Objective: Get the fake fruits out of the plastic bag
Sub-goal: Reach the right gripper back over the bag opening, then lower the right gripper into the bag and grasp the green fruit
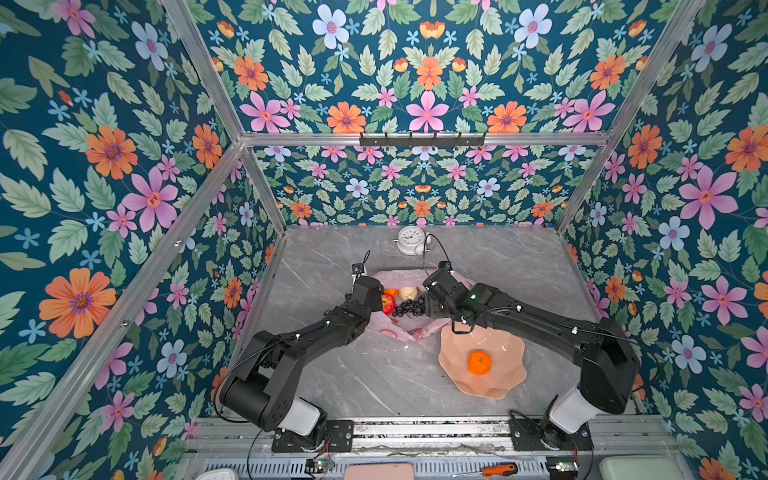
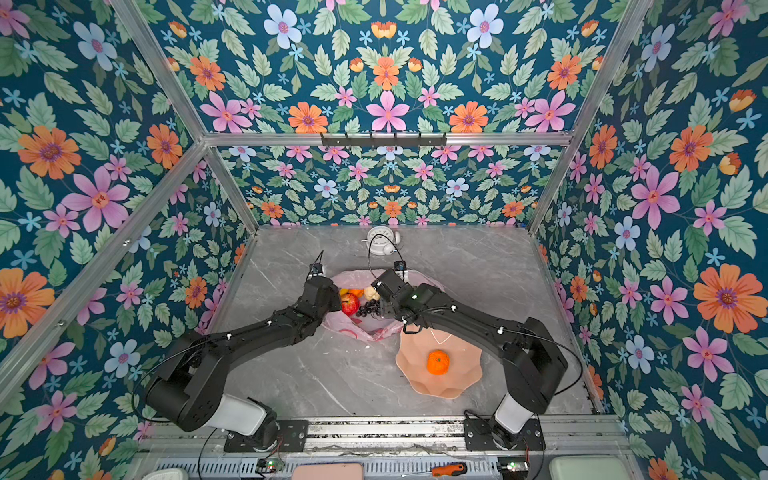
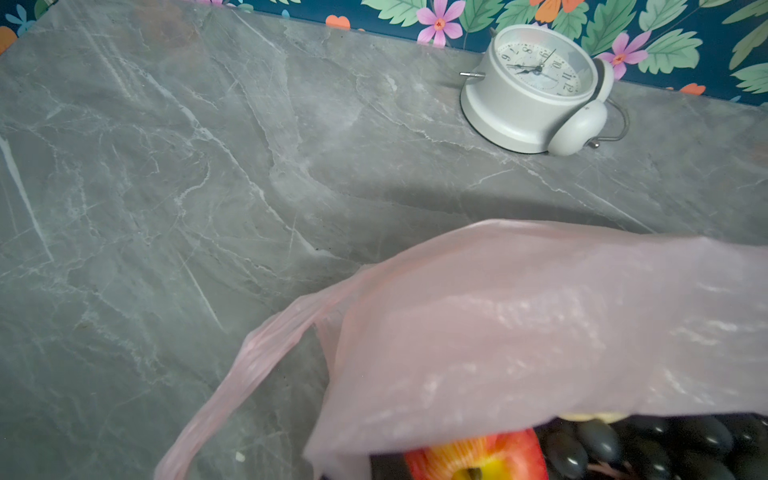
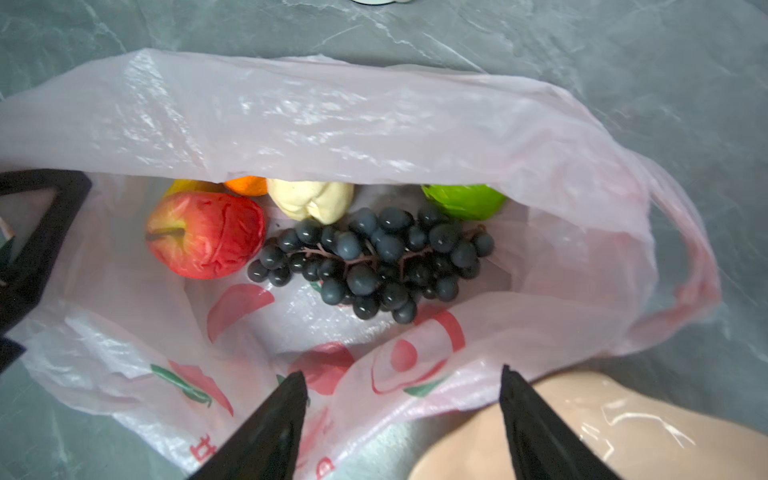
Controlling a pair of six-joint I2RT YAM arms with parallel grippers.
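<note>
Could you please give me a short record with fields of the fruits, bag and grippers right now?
Plastic bag: open on the table
Inside bag: red apple, grape bunch, cream fruit, green fruit, another orange partly hidden
Peach dish: one orange in it
Left gripper: shut, apparently on the bag's rim
Right gripper: open, empty, at the bag's mouth
Far edge: white alarm clock

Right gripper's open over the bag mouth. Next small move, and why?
Probably lower the right gripper straight onto the grape bunch and close on it. Its jaws stand open and empty above the plastic bag, and the bunch lies nearest them, uncovered. The left gripper appears to pinch the rim, holding the mouth open.
</note>
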